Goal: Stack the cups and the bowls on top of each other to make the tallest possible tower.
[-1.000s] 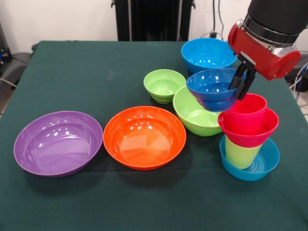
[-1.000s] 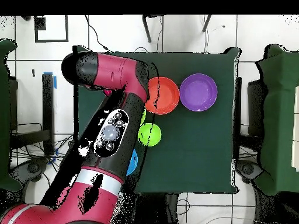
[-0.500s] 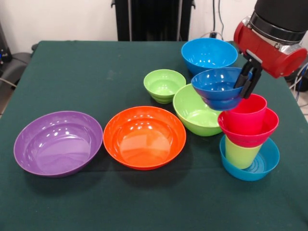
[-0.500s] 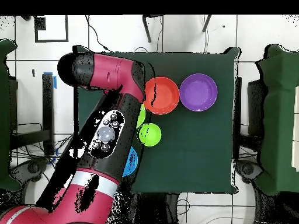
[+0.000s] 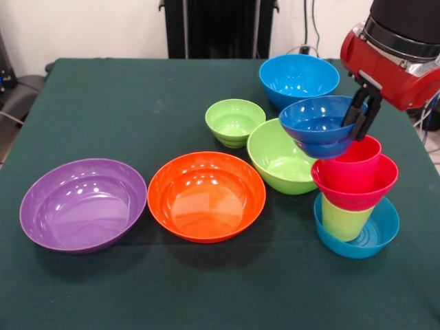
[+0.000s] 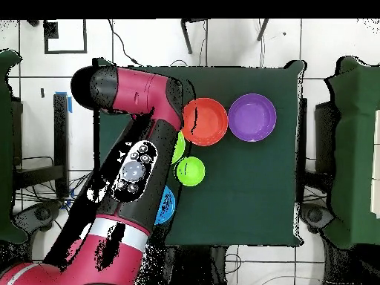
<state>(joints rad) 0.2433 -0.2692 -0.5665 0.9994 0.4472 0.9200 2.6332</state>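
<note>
Front view: your pincer [image 5: 364, 114] is clamped on the right rim of the glossy dark-blue plastic bowl [image 5: 317, 125], carried high to clear the tower [image 5: 354, 199] at the table's [image 5: 103, 103] right. The bowl hangs left of the pincer, just above the smooth red plastic tumbler [image 5: 353, 161] topping it. Overhead view: your arm [image 6: 133, 171] hides bowl, pincer and tower.

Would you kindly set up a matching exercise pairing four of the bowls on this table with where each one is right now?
Things:
1. dark-blue bowl
2. red bowl
3. teal-blue bowl
4. purple bowl

Places:
A. at the tower's base
B. apart, beside the orange bowl
C. held by the end effector
D. on the lime-green tumbler

Pairs: 1-C, 2-D, 3-A, 4-B
</note>
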